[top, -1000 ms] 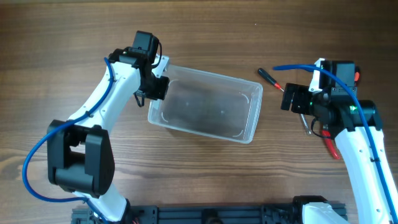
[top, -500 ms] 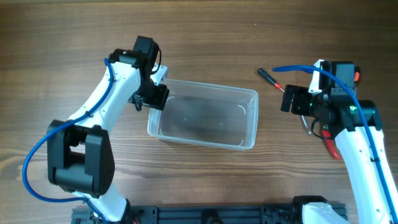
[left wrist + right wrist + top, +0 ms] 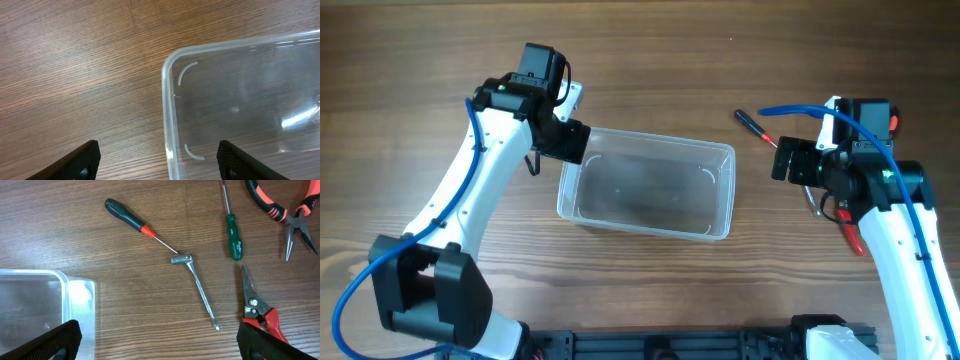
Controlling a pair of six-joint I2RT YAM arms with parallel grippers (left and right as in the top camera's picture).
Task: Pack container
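The container (image 3: 726, 196), a clear rectangular tub, rests flat on the wooden table with nothing in it. Its far-left corner fills the left wrist view, rim (image 3: 165, 100) running down between my fingers. My left gripper (image 3: 567, 141) (image 3: 157, 161) is open, one finger outside the wall and one over the inside, touching neither side. My right gripper (image 3: 786, 160) (image 3: 160, 341) hangs open over the hand tools to the right of the tub's end (image 3: 64, 300), holding nothing.
Hand tools lie right of the tub: a black-handled screwdriver (image 3: 127, 216) (image 3: 752, 124), a green screwdriver (image 3: 233, 236), a thin metal wrench (image 3: 198, 287), red-handled snips (image 3: 258, 311) and black-and-orange pliers (image 3: 279, 206). A red handle (image 3: 851, 233) shows under the right arm.
My left gripper has opened and let go of the tub's corner, then drawn back a little to the upper left. The tub swung level and now lies still. The right arm has not moved.
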